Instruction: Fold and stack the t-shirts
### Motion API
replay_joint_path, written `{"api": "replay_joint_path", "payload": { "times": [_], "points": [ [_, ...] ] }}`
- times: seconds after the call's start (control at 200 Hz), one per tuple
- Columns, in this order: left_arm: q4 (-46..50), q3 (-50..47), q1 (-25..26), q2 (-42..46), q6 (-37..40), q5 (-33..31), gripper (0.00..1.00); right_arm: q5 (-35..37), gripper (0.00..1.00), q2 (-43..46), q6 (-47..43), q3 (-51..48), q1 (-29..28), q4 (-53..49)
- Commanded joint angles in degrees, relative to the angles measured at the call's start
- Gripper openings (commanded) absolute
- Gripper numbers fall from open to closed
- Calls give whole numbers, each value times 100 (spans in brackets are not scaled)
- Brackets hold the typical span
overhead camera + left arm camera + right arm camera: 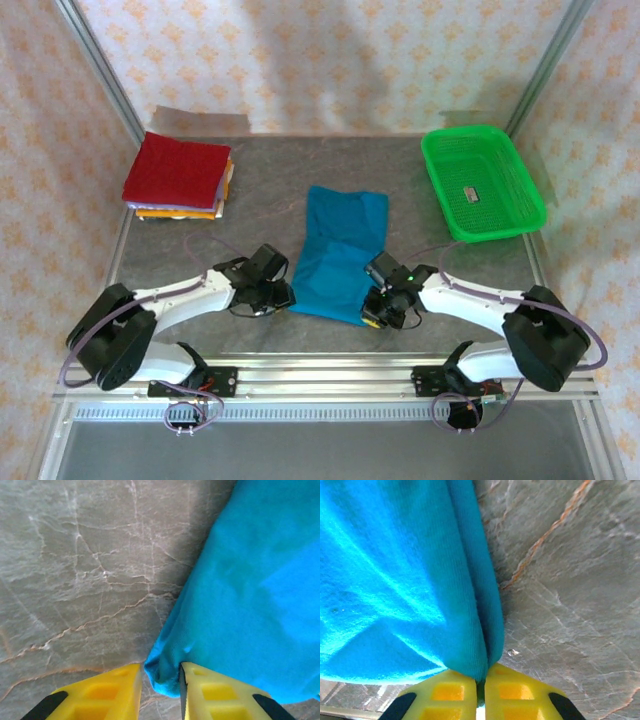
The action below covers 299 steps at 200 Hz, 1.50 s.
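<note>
The teal-blue t-shirt [340, 255] lies partly folded in the middle of the table, its near part doubled over. My left gripper [285, 297] sits at the shirt's near left corner. In the left wrist view this gripper [161, 680] is open, with the bunched corner of the shirt [250, 605] between the yellow fingers [100, 690], touching the right one. My right gripper [372, 312] is at the near right corner. In the right wrist view it [481, 680] is shut on a folded edge of the shirt [395, 580]. A stack of folded shirts [178, 172], dark red on top, sits far left.
A green mesh basket [482, 182] stands at the far right with a small label inside. Bare grey marbled tabletop [260, 190] lies between the stack and the teal shirt. A metal rail [320, 370] runs along the near edge.
</note>
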<state>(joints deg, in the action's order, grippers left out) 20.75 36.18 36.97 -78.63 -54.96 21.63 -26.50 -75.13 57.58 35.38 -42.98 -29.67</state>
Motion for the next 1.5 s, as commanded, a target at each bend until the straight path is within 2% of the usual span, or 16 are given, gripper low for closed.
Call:
{"api": "replay_joint_path", "payload": {
  "times": [0.0,0.165,0.365,0.566,0.706,0.841,0.991,1.161,1.286,1.376,1.492],
  "points": [
    [-365,195,-34,-215,99,145,23,216,8,148,-98,-29,64,-261],
    [-601,155,92,-275,-104,288,0,141,7,258,-125,-57,62,-471],
    [90,-85,331,417,-314,324,0,-40,6,572,-168,-12,-39,-1212],
    [368,-402,710,1052,-784,573,0,-123,5,981,179,86,-612,-1859],
    [421,-172,1263,1186,-1219,543,0,-81,5,1398,453,389,-816,-2256],
    [868,251,1792,1318,-1589,308,0,-45,4,1802,626,692,-851,-2659],
    [1174,597,2091,1532,-1909,124,0,-24,4,2143,723,899,-851,-3036],
    [1725,1212,2005,1521,-1732,16,0,294,4,2319,642,1332,-717,-3291],
    [1718,1548,1626,1320,-1473,244,0,383,4,2277,232,1762,-145,-3485],
    [1981,1960,1301,1122,-1153,407,0,152,3,2182,-115,2028,354,-3513],
    [2258,2382,1042,906,-826,576,0,-64,4,1913,-503,2296,720,-3586]
  ]
}}
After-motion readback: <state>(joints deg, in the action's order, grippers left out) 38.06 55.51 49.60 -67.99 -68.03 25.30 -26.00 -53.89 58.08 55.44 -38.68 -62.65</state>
